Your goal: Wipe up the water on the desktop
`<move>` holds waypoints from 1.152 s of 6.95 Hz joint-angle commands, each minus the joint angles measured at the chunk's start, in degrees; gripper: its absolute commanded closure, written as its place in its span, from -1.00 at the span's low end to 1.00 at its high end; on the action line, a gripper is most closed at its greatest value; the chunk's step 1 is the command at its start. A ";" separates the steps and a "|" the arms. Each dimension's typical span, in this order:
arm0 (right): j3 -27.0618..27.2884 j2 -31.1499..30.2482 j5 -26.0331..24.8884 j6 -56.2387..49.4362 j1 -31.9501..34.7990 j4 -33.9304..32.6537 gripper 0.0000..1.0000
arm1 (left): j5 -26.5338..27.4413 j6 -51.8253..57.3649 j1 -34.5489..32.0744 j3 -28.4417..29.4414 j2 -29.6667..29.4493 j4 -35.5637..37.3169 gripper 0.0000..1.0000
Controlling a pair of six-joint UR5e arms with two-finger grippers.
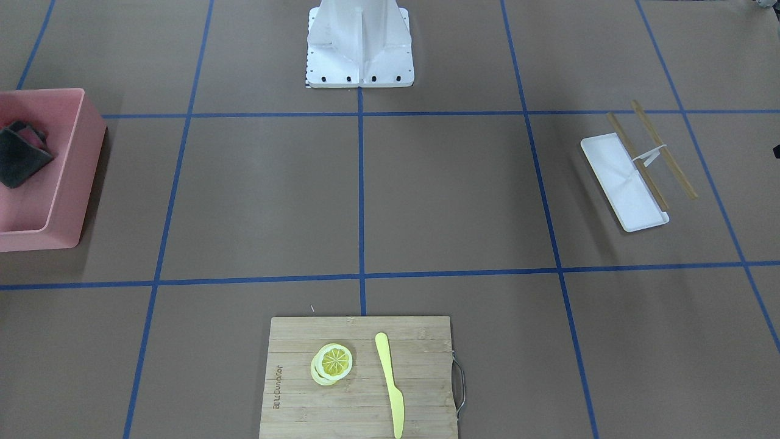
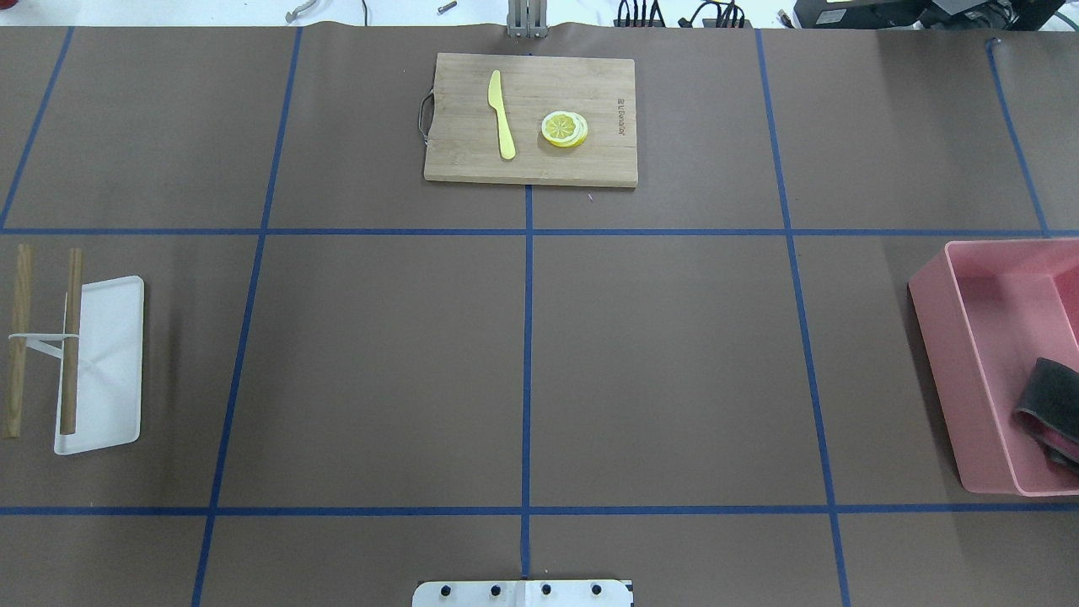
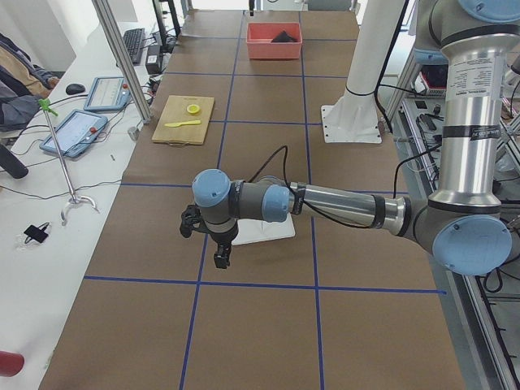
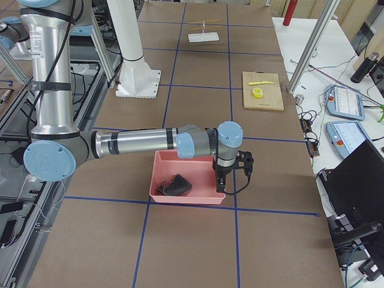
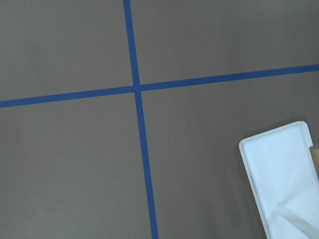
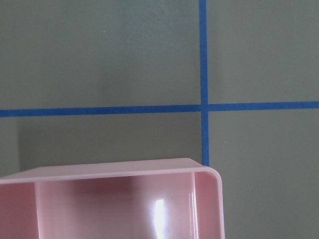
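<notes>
The desktop (image 2: 674, 362) is a matte brown surface with a blue tape grid; I see no water on it in any view. A dark cloth (image 2: 1049, 405) lies in a pink bin (image 2: 944, 354) at the right edge. My right gripper (image 4: 220, 183) shows in the exterior right view, hanging over the bin's rim beside the cloth (image 4: 176, 186). My left gripper (image 3: 221, 258) shows in the exterior left view, above the desktop next to a white tray (image 3: 268, 231). Both grippers are open.
A bamboo cutting board (image 2: 531, 118) with lemon slices (image 2: 564, 129) and a yellow knife (image 2: 501, 114) lies at the far side. The white tray (image 2: 110, 362) with two wooden sticks (image 2: 72, 337) lies at the left. The robot's base (image 1: 359, 46) stands at the near middle.
</notes>
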 commanded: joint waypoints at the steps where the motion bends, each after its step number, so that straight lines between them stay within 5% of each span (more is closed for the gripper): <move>1: 0.28 -0.06 0.39 0.01 0.08 0.03 -1.00 | 0.00 0.09 -0.07 -0.16 -0.08 -0.04 -0.96; 8: 1.42 -0.59 0.83 0.01 0.08 -0.06 -1.00 | -0.18 0.09 0.01 -3.06 0.18 -0.65 -0.96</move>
